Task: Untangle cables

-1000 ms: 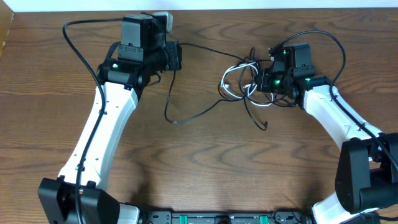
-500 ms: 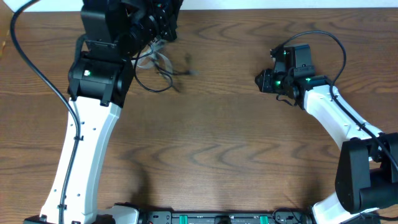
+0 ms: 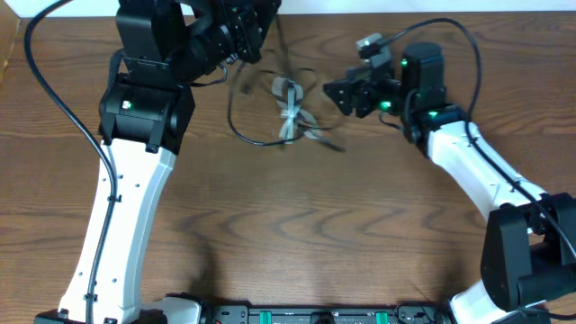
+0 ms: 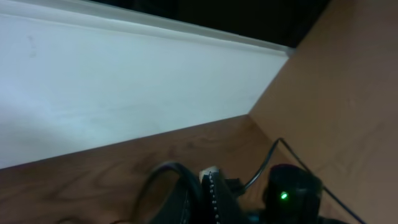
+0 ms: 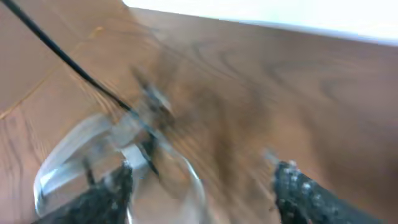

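Jaws on the right gripper [image 3: 342,94] spring wide and empty; a second ago they were pinched into the knot. Over on the left gripper [image 3: 245,27] they're clamped tight, seemingly on the black cable [image 3: 236,126], hoisting the bundle leftward. Between the grippers the white cable [image 3: 290,94] swings blurred above the table [image 3: 297,234], apparently snarled and not yet separated.

Even light overhead; blur at the right wrist.
Your overhead view is bright and shadow-soft, the bench [image 3: 315,225] grain sharp, but the cables [image 3: 290,112] streak into ghosts. Your right wrist view is blurred throughout, the claw fingers [image 5: 298,190] fuzzy; your left wrist view is dim below a bright wall [image 4: 93,81].
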Controlling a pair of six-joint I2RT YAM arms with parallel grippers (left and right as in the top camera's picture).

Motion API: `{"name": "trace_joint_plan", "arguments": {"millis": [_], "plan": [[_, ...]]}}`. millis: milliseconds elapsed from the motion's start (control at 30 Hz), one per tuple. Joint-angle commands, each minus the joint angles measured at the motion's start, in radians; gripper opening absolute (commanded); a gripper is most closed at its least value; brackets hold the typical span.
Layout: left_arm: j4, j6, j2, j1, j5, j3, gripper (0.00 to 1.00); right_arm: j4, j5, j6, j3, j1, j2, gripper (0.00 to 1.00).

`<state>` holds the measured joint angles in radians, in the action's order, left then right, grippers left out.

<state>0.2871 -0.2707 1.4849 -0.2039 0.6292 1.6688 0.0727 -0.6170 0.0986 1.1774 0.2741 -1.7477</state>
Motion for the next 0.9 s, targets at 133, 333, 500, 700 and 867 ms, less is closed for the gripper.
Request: {"name": "trace_joint_plan", "arguments": {"millis": [133,333,500,700,867], "plan": [[-0.017,-0.043,-0.004,0.002,0.134,0.019,0.08,0.032,0.120,-0.051,0.019,0.111,-0.005,0.73],[-0.019,-0.053,-0.004,0.001,0.150,0.019,0.08,0.029,0.143,0.061,0.019,0.122,-0.005,0.57],[-0.019,-0.061,-0.004,0.002,0.150,0.019,0.08,0.030,0.143,0.135,0.019,0.130,-0.005,0.46],[-0.019,-0.064,-0.004,0.002,0.149,0.019,0.08,0.031,0.144,0.348,0.019,0.137,-0.005,0.46],[-0.015,-0.060,-0.002,0.002,0.143,0.019,0.08,0.031,0.143,0.601,0.019,0.137,-0.005,0.52]]}}
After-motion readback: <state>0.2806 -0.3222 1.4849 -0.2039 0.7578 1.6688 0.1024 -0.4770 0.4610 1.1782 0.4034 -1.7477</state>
